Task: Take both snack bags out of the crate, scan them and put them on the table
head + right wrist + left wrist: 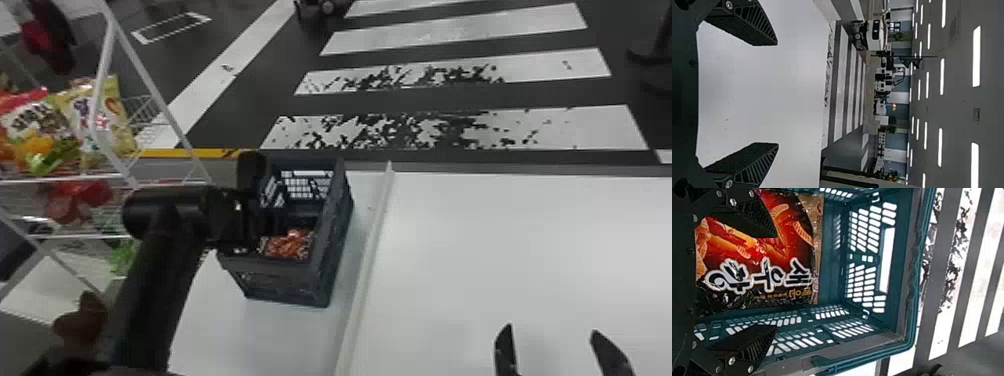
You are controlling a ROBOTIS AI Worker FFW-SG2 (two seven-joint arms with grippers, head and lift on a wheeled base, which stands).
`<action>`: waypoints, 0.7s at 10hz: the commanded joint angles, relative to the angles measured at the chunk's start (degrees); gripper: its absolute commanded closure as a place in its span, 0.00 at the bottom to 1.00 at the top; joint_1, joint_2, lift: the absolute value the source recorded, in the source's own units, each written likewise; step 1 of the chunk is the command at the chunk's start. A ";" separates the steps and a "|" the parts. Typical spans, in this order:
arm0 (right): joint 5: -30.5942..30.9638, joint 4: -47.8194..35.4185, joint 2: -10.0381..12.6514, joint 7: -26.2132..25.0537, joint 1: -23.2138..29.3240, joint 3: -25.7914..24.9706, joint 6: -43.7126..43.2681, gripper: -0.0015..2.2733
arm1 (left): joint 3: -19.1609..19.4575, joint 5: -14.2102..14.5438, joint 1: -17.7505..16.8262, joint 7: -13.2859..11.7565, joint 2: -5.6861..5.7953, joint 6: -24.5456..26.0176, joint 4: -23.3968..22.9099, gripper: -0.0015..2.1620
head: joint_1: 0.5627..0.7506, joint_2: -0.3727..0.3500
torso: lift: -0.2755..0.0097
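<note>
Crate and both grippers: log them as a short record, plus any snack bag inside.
crate: upright on the white table, left of the raised strip
snack bag: red and black, inside the crate
left gripper: at the crate, fingers open, one over the bag
right gripper: above the table, right of the strip, fingers open
held: nothing
second bag: cannot tell

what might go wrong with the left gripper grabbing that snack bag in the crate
In the left wrist view, one finger of the open left gripper overlaps the red-and-black snack bag, while the other overlaps the slotted wall of the crate. Closing there might catch the wall, or pinch the bag off-centre. The bag's glossy, creased wrapper could also slip out during the lift.
</note>
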 commanded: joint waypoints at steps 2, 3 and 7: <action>-0.09 0.09 0.05 0.00 0.01 -0.12 0.00 0.03 | -2.44 -1.42 -1.97 -0.15 -0.51 0.00 3.40 0.09 | 0.70 0.98 | 0.64; -0.18 0.17 0.05 0.00 0.09 -0.21 0.00 0.03 | -2.97 -2.04 -2.33 -0.15 -0.60 0.00 4.19 0.09 | 0.70 0.98 | 0.64; -0.36 0.17 0.05 0.35 0.01 -0.21 0.18 0.03 | -3.76 -5.11 -2.59 -0.50 -0.42 0.00 5.86 0.09 | 0.70 0.99 | 0.64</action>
